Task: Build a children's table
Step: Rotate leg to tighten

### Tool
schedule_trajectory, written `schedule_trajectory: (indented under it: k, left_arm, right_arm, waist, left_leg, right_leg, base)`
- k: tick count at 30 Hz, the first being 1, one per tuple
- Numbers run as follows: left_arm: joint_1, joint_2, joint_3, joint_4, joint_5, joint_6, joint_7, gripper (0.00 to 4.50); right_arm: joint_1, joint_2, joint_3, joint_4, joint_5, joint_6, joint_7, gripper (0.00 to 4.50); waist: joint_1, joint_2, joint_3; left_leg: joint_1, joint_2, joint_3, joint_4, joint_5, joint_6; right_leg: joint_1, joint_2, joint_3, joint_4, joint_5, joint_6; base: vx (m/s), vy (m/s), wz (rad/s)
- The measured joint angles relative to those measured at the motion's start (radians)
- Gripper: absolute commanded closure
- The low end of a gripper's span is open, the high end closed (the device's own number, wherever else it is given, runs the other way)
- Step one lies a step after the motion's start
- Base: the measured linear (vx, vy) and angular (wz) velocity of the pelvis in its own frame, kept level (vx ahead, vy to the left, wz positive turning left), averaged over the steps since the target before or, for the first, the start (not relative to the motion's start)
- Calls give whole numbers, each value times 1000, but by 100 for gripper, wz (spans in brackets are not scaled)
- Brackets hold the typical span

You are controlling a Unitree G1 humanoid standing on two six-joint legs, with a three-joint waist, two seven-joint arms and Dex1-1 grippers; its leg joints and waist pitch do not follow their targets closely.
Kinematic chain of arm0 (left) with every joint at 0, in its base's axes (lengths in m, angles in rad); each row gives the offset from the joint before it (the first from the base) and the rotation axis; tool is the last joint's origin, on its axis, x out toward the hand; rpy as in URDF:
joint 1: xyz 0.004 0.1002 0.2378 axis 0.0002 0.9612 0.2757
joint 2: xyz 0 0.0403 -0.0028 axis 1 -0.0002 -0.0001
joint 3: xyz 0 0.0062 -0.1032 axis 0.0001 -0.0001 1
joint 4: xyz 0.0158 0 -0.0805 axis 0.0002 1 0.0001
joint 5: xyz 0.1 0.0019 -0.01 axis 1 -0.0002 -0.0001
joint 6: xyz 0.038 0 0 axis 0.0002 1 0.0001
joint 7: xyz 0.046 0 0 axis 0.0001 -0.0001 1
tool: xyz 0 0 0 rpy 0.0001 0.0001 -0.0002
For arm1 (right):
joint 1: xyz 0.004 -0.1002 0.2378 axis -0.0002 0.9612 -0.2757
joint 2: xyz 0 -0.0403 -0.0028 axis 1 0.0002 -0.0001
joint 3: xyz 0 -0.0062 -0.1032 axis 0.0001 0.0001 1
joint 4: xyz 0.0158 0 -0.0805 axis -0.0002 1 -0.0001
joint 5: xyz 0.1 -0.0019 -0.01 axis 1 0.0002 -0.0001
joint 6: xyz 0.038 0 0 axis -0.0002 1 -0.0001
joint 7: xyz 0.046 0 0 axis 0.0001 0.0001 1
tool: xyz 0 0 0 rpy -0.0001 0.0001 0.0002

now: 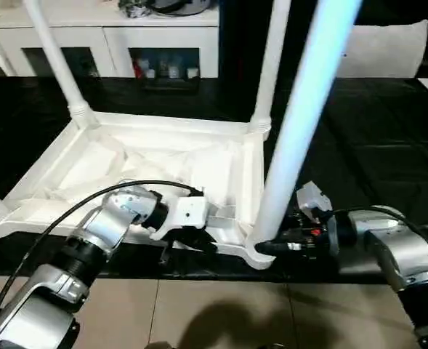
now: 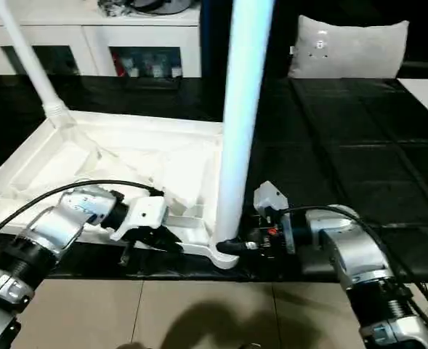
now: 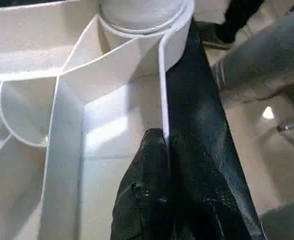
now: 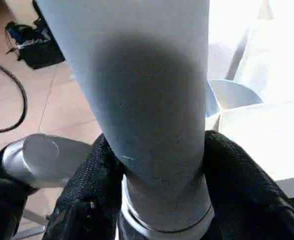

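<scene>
A black surface [image 1: 373,167] spans the frame's middle, carrying the upturned white table top [image 1: 163,160] at centre left.

The left claw [image 1: 188,238] sat pinched shut at lower centre, forearm angled in from the lower left. The right claw [image 4: 156,200], at lower right, cupped something between its fingers [image 4: 89,195].

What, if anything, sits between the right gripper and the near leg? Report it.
Nothing visible. The right gripper already has its fingers on either side of the near leg, just above the corner socket of the table top.
</scene>
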Motion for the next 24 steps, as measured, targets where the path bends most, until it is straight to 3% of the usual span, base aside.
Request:
schedule_trajectory:
  k: [5, 9, 13, 15, 16, 20, 24]
  left_arm:
    - [9, -39, 51, -9, 31, 131, 148, 450]
    - [17, -130, 97, -27, 54, 262, 318, 450]
    - [8, -231, 126, -22, 76, 342, 486, 450]
    - [7, -261, 133, -21, 78, 358, 536, 450]
    - [7, -271, 137, -20, 79, 360, 552, 450]
    - [4, -275, 134, -20, 96, 352, 564, 450]
    - [3, -265, 94, -17, 99, 299, 539, 450]
  right_arm:
    - [-31, 102, -54, 49, -39, 29, -235, 249]
    - [-89, 211, -121, 132, -76, 55, -478, 251]
    - [-158, 309, -175, 211, -107, 61, -723, 252]
    - [-178, 338, -197, 239, -108, 51, -789, 252]
    - [-179, 349, -208, 245, -108, 42, -803, 217]
    - [-177, 363, -219, 249, -107, 21, -824, 176]
    - [-149, 352, -240, 222, -90, 49, -821, 142]
  waist:
    - [-40, 0, 0]
    - [-80, -2, 0]
    - [-102, -3, 0]
    - [-104, -4, -1]
    - [-102, -4, -1]
    - [-94, -4, -1]
    - [-69, -4, -1]
  left_leg:
    - [1, -1, 0, 2, 0, 0]
    - [0, -1, -1, 6, 0, 0]
    - [-2, -1, -1, 6, 0, 0]
    - [-2, 0, -2, 4, -1, 0]
    - [-3, 0, -3, 2, 0, 0]
    - [-4, 0, -3, -1, 0, 0]
    - [-5, 0, -3, -1, 0, 0]
  right_leg:
    - [0, 0, 0, 0, 1, -1]
    - [0, 0, 0, -2, 1, -1]
    - [-1, 1, 0, -2, 1, -1]
    - [-1, 1, -1, -2, 1, -1]
    - [-2, 1, -2, -2, 1, 0]
    - [-4, 2, -2, -2, 0, -1]
    - [-4, 1, -2, -2, 0, -1]
  base:
    - [0, 0, 0]
    - [0, 0, 0]
    - [0, 0, 0]
    - [0, 0, 0]
    - [0, 0, 0]
    - [0, 0, 0]
    - [0, 0, 0]
